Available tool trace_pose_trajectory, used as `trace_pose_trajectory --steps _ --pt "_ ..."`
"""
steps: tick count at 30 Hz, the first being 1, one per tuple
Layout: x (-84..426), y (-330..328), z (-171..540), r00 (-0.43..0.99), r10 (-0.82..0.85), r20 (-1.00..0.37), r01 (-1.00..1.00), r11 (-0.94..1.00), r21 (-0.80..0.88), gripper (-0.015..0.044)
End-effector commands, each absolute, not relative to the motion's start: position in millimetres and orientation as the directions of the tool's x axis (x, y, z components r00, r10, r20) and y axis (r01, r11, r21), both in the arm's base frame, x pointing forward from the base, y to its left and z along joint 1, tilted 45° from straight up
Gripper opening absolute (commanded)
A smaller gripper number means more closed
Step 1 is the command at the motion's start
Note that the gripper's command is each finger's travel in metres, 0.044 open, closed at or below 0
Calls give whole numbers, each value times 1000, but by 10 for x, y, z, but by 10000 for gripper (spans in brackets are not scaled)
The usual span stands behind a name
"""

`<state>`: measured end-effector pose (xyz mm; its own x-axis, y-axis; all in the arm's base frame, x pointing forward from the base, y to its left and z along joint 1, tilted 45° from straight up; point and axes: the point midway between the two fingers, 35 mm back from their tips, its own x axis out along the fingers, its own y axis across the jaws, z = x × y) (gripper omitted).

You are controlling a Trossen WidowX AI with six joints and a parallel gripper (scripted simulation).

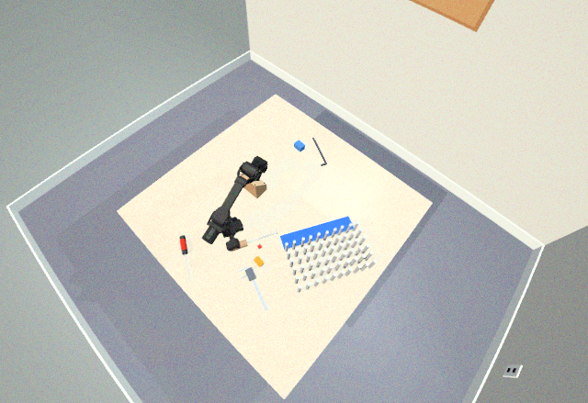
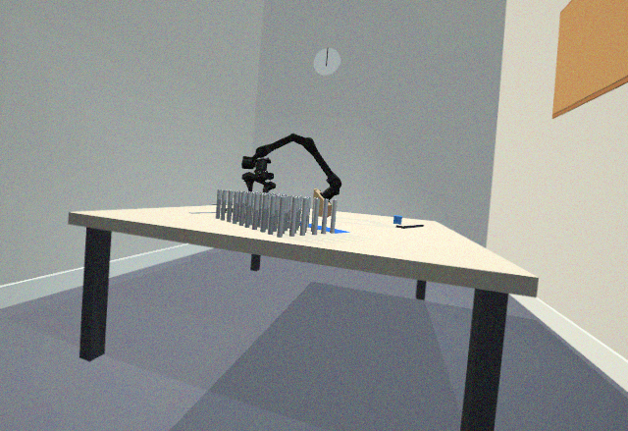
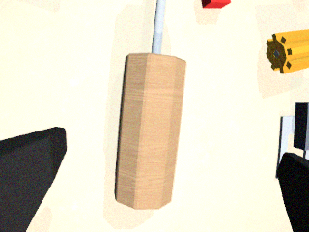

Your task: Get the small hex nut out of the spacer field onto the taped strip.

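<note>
The wrist view's top edge cuts off the tool's pale shaft (image 3: 158, 24) and the red cube (image 3: 215, 3).

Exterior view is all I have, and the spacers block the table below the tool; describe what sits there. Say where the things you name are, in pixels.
Observer: In the wrist view, a wooden handle (image 1: 243, 243) (image 3: 150, 130) shows between the fingers of the open tool (image 1: 232, 244) (image 2: 258, 189) (image 3: 176, 154), with a gap on both sides.
Operator: Tell me where its rod points.
Observer: From the top, the rod (image 1: 261, 237) (image 3: 158, 24) runs toward the blue strip (image 1: 313, 229) (image 2: 341, 231), its tip just short of it.
</note>
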<state>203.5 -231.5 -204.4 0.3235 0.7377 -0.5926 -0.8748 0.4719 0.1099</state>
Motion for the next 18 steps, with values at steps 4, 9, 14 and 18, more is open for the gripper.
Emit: trace_pose_trajectory --steps 4,9,14,18 --pt "2046 -2339 -2044 332 738 -588 -877 470 95 282" --pt "2046 -2339 -2044 332 738 -588 -877 470 95 280" --pt "2046 -2339 -2044 332 738 -588 -877 470 95 280" --pt "2045 -2314 -2074 331 738 -588 -877 471 97 280"
